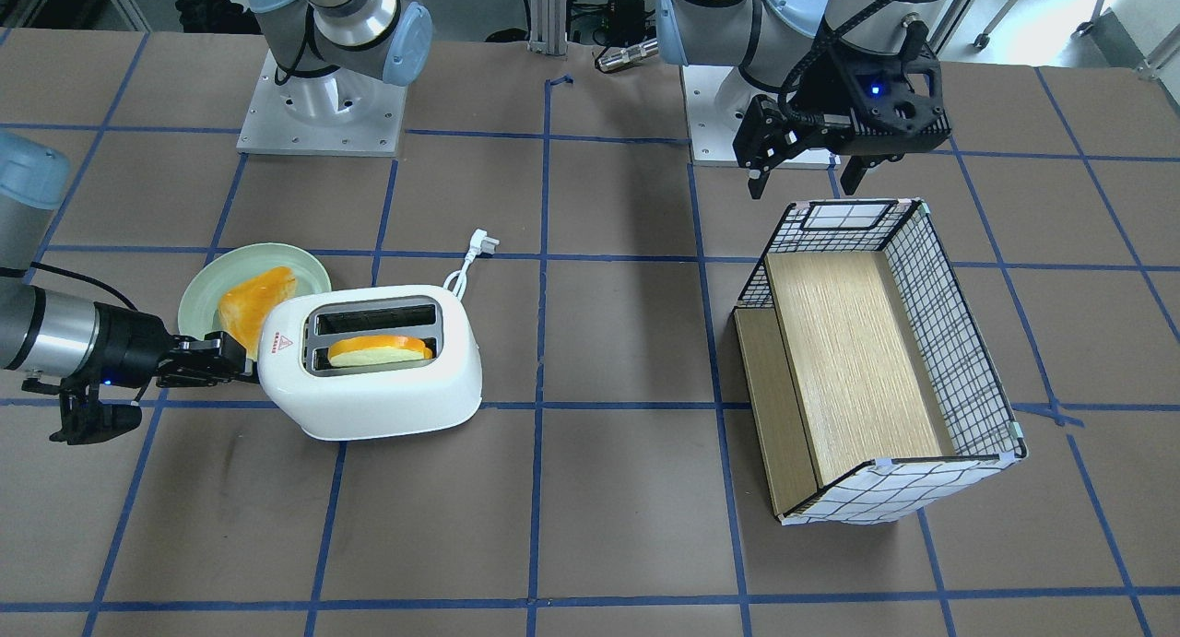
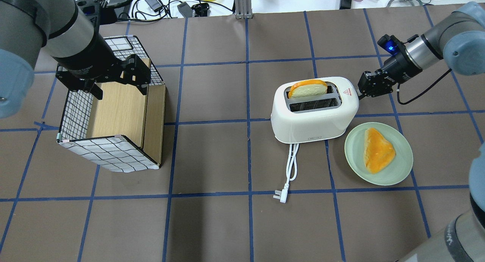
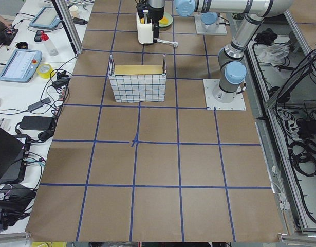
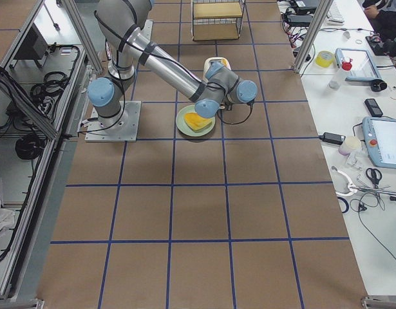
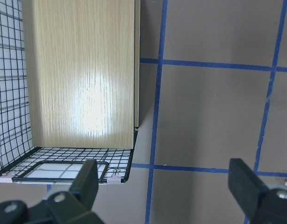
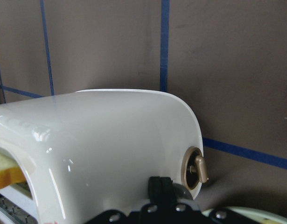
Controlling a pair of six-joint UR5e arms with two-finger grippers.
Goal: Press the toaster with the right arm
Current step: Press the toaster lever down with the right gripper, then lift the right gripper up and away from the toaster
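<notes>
The white toaster (image 1: pixel 369 388) stands on the table with a slice of toast (image 1: pixel 380 349) sticking up from one slot. It also shows in the overhead view (image 2: pixel 314 118) and fills the right wrist view (image 6: pixel 101 140). My right gripper (image 1: pixel 226 362) is shut, with its fingertips at the toaster's end by the red triangle (image 2: pixel 363 90). In the right wrist view its closed fingertips (image 6: pixel 160 185) sit against the end wall, beside a gold knob (image 6: pixel 199 169). My left gripper (image 1: pixel 802 171) is open and empty above the checkered box (image 2: pixel 110 156).
A green plate (image 2: pixel 401 165) holding a second toast slice (image 2: pixel 377 150) lies beside the toaster, near my right arm. The toaster's white cord and plug (image 2: pixel 290 171) lie loose on the table. The checkered box (image 5: pixel 82 79) lies on its side, wooden inside.
</notes>
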